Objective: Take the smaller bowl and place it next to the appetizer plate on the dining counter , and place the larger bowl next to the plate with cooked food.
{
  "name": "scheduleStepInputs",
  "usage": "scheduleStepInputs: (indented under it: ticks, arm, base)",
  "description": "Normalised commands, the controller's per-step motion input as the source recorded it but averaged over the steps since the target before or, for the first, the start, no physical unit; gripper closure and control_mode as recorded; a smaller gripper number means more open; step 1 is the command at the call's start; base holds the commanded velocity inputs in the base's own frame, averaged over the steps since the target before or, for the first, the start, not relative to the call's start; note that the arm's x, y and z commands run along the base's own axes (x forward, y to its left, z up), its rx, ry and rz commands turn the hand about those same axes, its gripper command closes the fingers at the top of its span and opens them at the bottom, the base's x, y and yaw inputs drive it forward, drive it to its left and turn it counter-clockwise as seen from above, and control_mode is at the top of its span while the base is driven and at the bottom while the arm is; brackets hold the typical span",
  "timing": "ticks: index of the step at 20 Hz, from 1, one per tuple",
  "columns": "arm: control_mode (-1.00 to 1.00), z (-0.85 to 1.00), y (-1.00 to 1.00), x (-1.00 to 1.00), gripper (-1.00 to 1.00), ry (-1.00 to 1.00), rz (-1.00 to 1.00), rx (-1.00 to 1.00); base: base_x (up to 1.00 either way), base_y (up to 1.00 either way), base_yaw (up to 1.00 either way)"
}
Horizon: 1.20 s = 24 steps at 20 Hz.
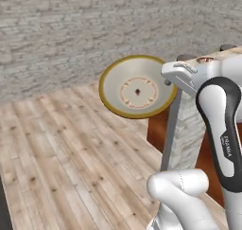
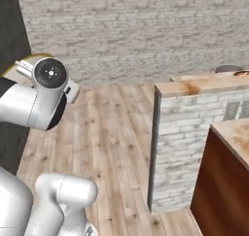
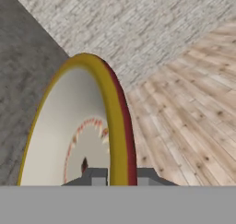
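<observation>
**Item: larger bowl, held in the air**

Wide shallow cream bowl with olive-gold rim and reddish ring motif [image 1: 137,87]: tipped on edge above the wooden plank floor [image 1: 71,148], left of the beige stone-topped surface [image 2: 204,83] with its brick end wall. Tool [image 3: 118,176]: clamped on the bowl's rim, one finger on each side. Grey brick wall [image 2: 146,31] behind.

Open wooden floor [image 1: 71,148] left; dining counter [image 2: 204,84] (brick-fronted) blocks the right.
</observation>
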Motion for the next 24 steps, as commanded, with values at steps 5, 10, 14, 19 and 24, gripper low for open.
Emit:
scheduleStepInputs:
  ticks: [5,10,14,19,24]
  arm:
    - [1.00,0.00,0.00,0.00,1.00,0.00,0.00,0.00]
    - [1.00,0.00,0.00,0.00,1.00,0.00,0.00,0.00]
    - [1.00,0.00,0.00,0.00,1.00,0.00,0.00,0.00]
    - [1.00,0.00,0.00,0.00,1.00,0.00,0.00,0.00]
    - [1.00,0.00,0.00,0.00,1.00,0.00,0.00,0.00]
  base:
    - [1.00,0.96,-0.44]
    - [1.00,1.00,-0.41]
    - [1.00,0.96,-0.44]
    - [1.00,0.98,-0.45]
    - [1.00,1.00,-0.48]
